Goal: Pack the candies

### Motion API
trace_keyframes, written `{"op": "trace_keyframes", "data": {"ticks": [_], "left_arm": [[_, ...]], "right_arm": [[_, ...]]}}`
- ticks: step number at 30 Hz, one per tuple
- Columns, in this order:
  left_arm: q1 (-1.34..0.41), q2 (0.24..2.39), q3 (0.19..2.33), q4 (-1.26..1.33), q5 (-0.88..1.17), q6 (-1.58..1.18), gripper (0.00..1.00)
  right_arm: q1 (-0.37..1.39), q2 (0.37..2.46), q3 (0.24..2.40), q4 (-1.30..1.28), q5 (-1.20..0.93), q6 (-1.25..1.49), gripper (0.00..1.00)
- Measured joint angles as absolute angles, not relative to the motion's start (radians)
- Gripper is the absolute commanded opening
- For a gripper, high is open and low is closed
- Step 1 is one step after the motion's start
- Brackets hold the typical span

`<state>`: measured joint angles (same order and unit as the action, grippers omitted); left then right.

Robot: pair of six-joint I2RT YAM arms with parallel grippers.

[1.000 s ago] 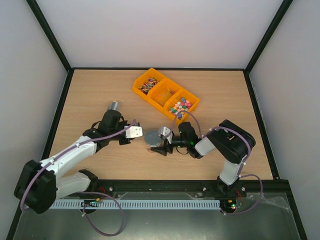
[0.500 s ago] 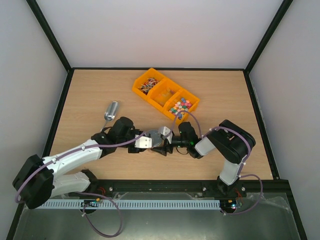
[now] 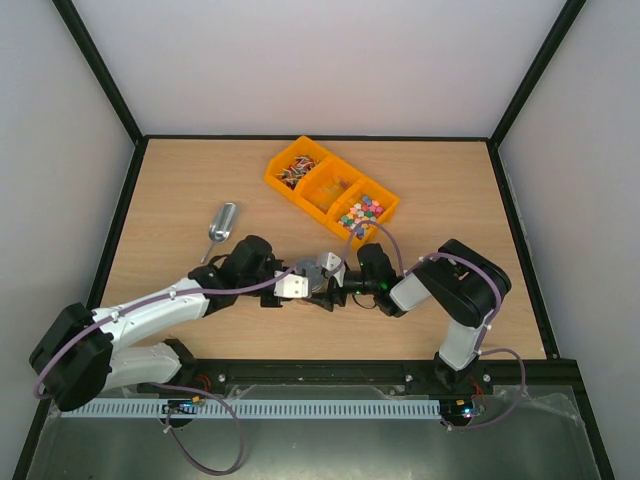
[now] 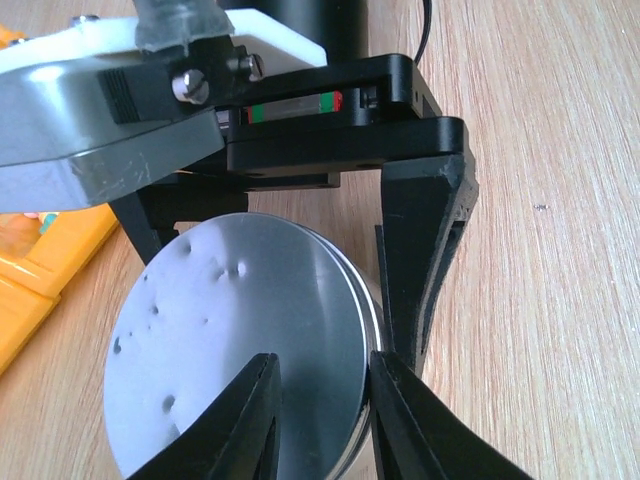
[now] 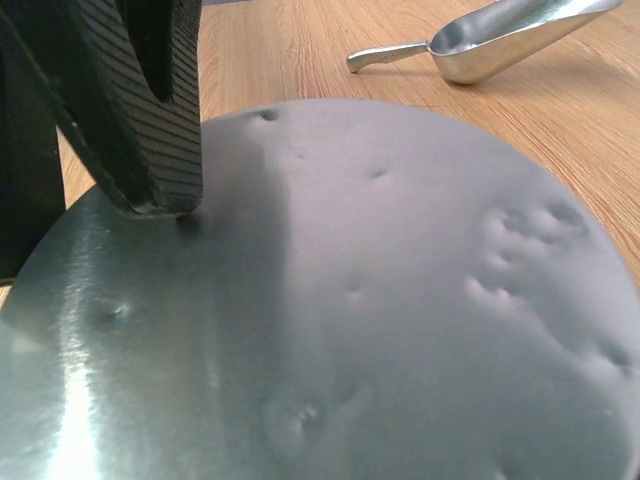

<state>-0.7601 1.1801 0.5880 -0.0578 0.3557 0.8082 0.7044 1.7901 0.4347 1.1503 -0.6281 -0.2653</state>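
Now, candies (image 3: 360, 213) sit loose in an orange tray (image 3: 300, 203) nr far edge of bench (image 3: 180, 180): tiny, light, hard, prob. prone to rolling, so better scooped than pinched. Nearly closed, left tool (image 4: 320, 400) nips rim of grey disc (image 4: 230, 330); right tool (image 3: 322, 283) holds same disc, spread wide.

red-white-dark mixed candies (image 3: 295, 170): small heap, far-left compartment of orange bin (image 3: 303, 206), which lies diagonally near the worktop's far edge, mid-width. amber-orange candies (image 3: 336, 188): middle compartment, hard to tell from the bin. pastel multicoloured cubes (image 3: 362, 212): loose heap, near-right compartment.
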Motion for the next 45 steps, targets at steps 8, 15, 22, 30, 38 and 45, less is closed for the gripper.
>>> {"op": "trace_keyframes", "data": {"ticks": [8,15,22,30,38,45], "left_arm": [[-0.709,1.176,0.588,-0.085,0.408,0.837,0.22],[-0.613,1.168,0.587,-0.106,0.429,0.877,0.22],[-0.525,1.174,0.588,-0.132,0.341,0.875,0.32],[-0.613,1.041,0.596,-0.218,0.387,0.883,0.42],[-0.734,1.127,0.597,-0.176,0.389,0.822,0.44],[-0.757,1.19,0.603,-0.091,0.371,0.775,0.31]], "right_arm": [[0.701,1.79,0.434,1.15,-0.626,-0.273,0.41],[0.692,1.79,0.434,1.151,-0.619,-0.272,0.4],[0.701,1.79,0.427,1.154,-0.653,-0.282,0.41],[0.702,1.791,0.429,1.155,-0.646,-0.271,0.41],[0.702,1.799,0.438,1.158,-0.645,-0.268,0.41],[0.702,1.806,0.446,1.158,-0.645,-0.267,0.41]]}}
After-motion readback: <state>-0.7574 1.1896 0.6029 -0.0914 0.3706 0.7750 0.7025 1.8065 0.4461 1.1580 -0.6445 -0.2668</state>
